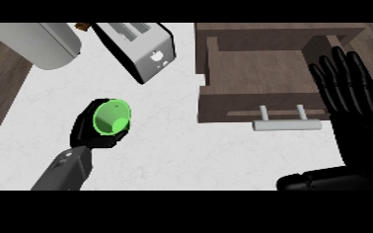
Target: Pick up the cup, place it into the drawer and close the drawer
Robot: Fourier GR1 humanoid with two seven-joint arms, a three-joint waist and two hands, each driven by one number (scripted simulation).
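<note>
We see the left robot hand (89,128) curled round the green cup (111,118); the right robot hand (342,86) (fingers straight) rests by the open drawer (255,74).

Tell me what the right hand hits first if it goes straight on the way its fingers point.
Probably the open drawer's right wall: the right hand's straight fingers point up the view along it, though height is unclear.

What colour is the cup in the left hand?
Bright green cup, seen in the head view.
</note>
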